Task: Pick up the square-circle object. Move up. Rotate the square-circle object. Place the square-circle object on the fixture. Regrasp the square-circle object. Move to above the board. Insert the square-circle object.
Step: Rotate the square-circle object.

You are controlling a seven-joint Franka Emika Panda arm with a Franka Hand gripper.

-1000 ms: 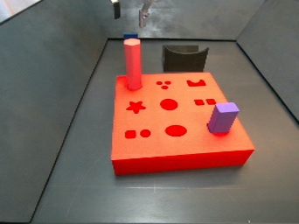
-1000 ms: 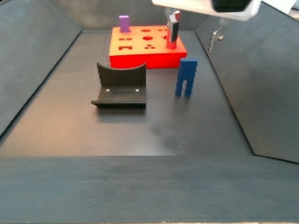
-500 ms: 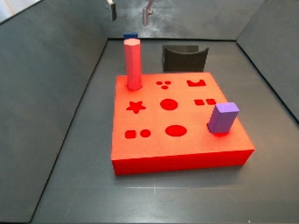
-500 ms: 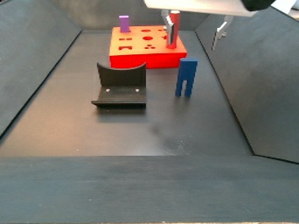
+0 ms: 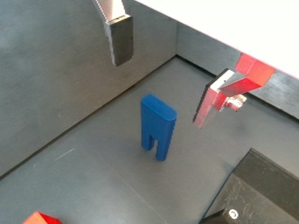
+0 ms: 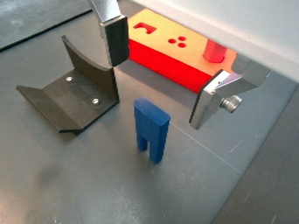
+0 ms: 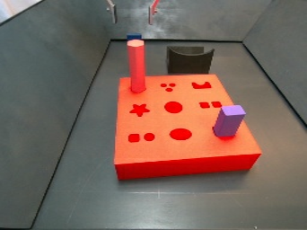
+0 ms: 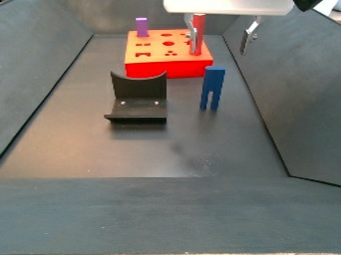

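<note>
1. No brand, label or writing can be read on any item in these views.
2. The square-circle object stands upright on the dark floor with its two short legs down, just beside the fixture and apart from it; both wrist views show it too.
3. The board lies flat on the floor, with the fixture behind it in a side view. A tall red post stands at one rear corner of the board and a purple block stands near the opposite front corner.
4. Bare floor surrounds the blue piece on all sides, and the grey wall runs near it on one side.
5. The gripper hangs above the square-circle object, pointing down, touching nothing.
6. Its fingers are spread wide apart with nothing between them; the blue piece shows below the gap.
7. In a side view only the fingertips show at the upper edge.
</note>
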